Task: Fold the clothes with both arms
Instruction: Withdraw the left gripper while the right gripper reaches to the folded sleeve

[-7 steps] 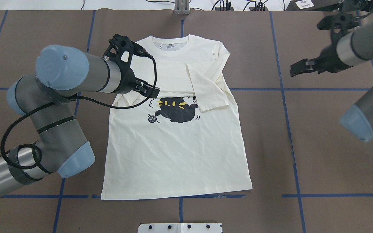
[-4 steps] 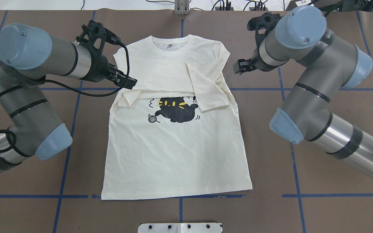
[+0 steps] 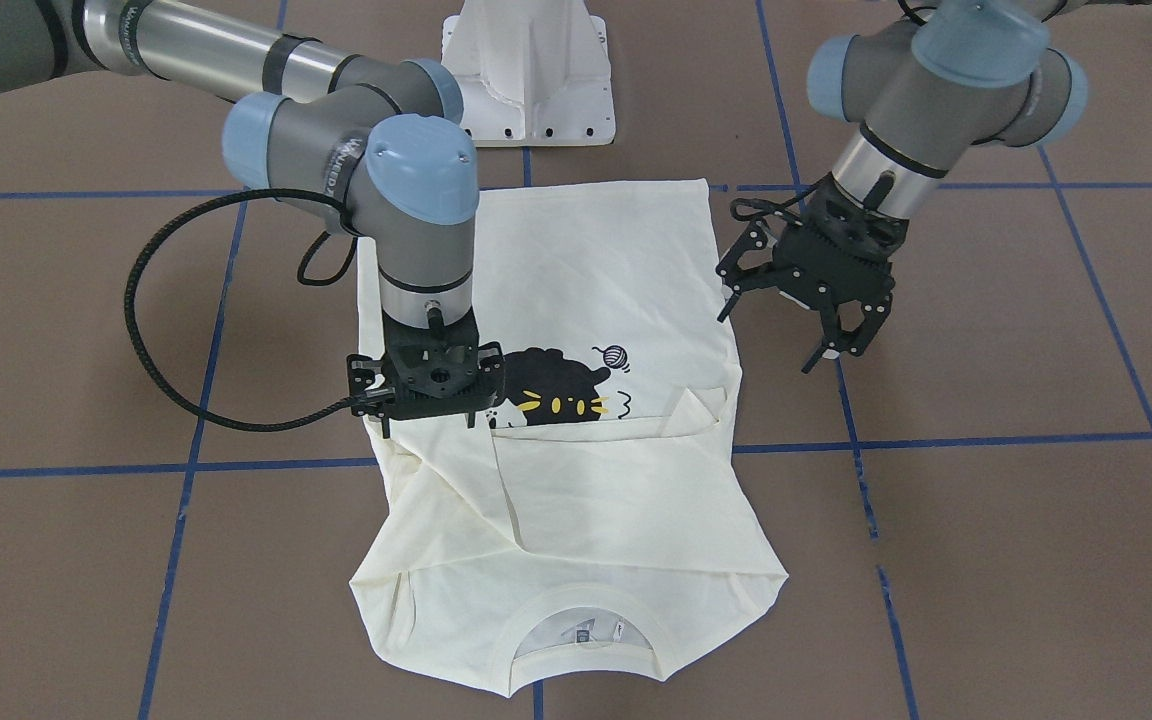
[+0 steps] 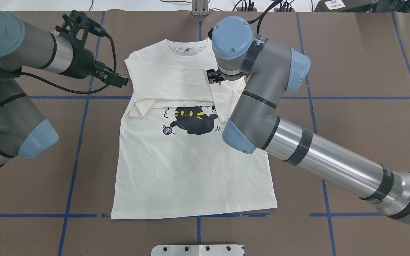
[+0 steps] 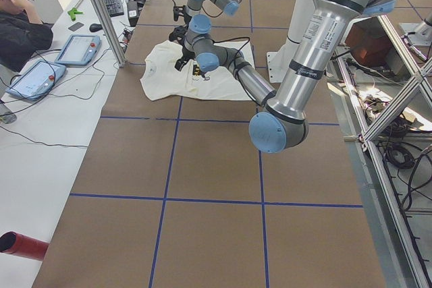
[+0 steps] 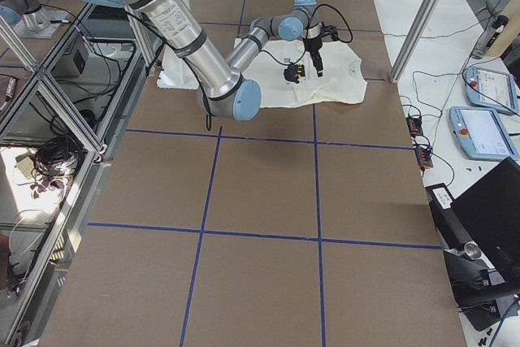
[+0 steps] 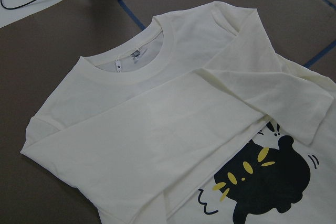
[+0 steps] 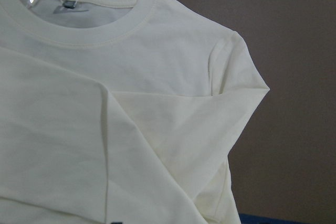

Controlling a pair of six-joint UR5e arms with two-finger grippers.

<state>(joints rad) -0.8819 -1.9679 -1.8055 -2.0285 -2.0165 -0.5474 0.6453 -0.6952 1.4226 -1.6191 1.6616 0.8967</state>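
Brown counter (image 4: 368,71), blue tape grid (image 4: 351,97), white pedestal base (image 4: 198,250) at the near edge.

Shirt (image 4: 190,170) lies flat at the centre of the counter, print side up. Its long axis runs near-far: collar (image 4: 187,58) at the far end, hem (image 4: 190,212) at the near end, roughly on the near tape line. It sits slightly skewed, with the hem wider than the shoulders.

Both sleeves are folded in. The left sleeve (image 4: 169,85) lies straight across the chest, left to right. The right sleeve (image 3: 446,480) is angled inward and toward the hem, overlapping the end of the left one. The cat print (image 4: 194,121) shows just nearer than the sleeves.

My left pincer (image 4: 119,80) is off the cloth, just beside the shirt's left shoulder and above bare counter. Its fingers are spread wide and hold nothing.

My right pincer (image 3: 429,415) points straight down over the right chest, where the sleeves cross, beside the cat. Its fingers look apart. I can't tell whether they touch the fabric.
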